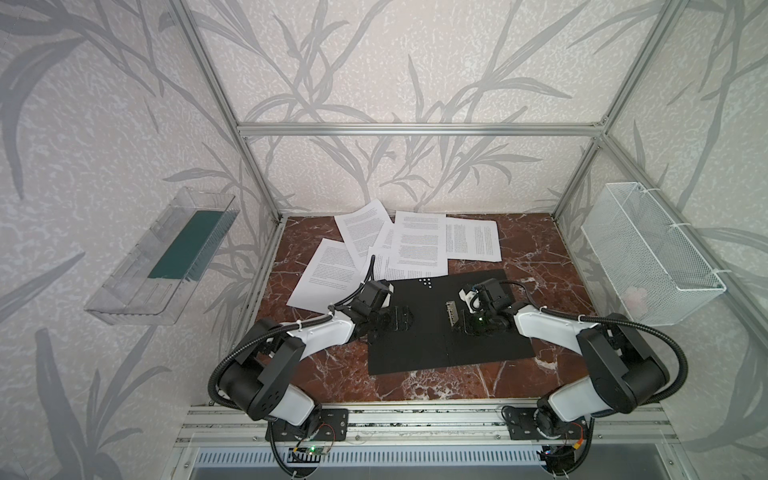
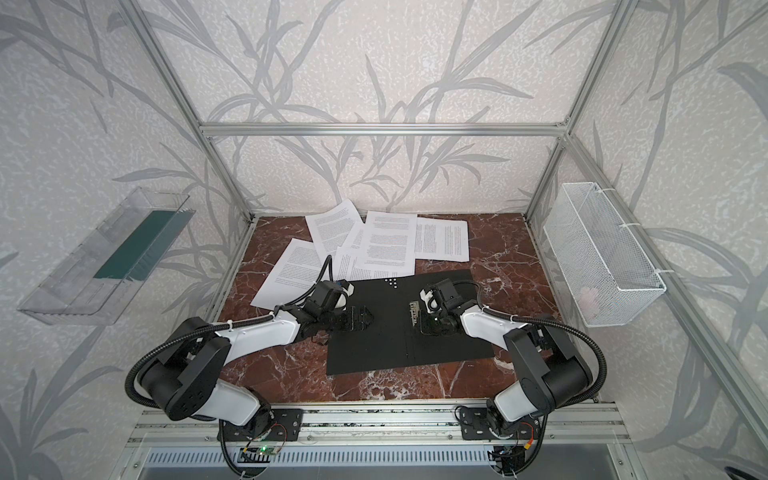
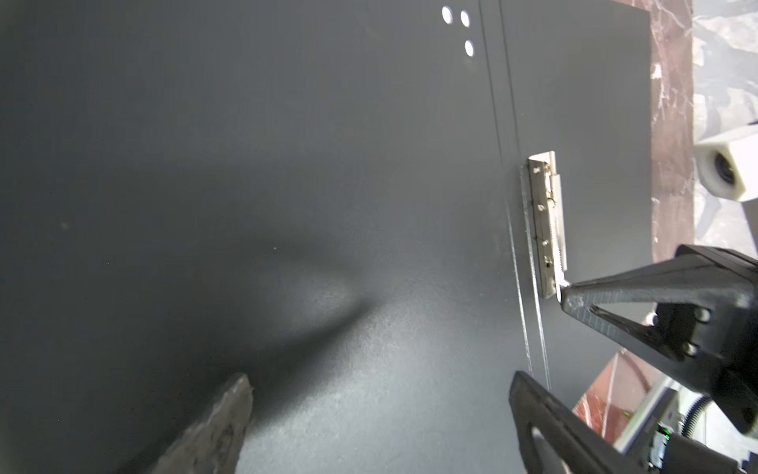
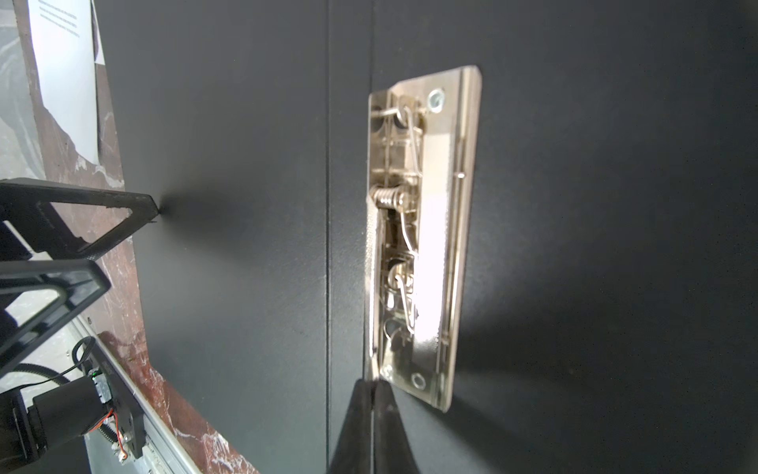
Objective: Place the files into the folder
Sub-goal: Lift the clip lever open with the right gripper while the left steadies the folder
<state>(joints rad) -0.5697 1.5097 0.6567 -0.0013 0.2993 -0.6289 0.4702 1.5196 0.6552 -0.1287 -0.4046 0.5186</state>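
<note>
The folder (image 1: 432,345) lies open and flat on the marble tabletop (image 1: 548,266), black inner faces up. Its spine creases run front to back through the middle. A metal clip (image 4: 422,230) is fixed just right of the spine. Small white dots (image 1: 427,283) sit near the far edge. The files (image 1: 419,249), loose white sheets of dense black text, lie fanned and overlapping behind the folder. The nearest sheets meet its far edge.
</note>
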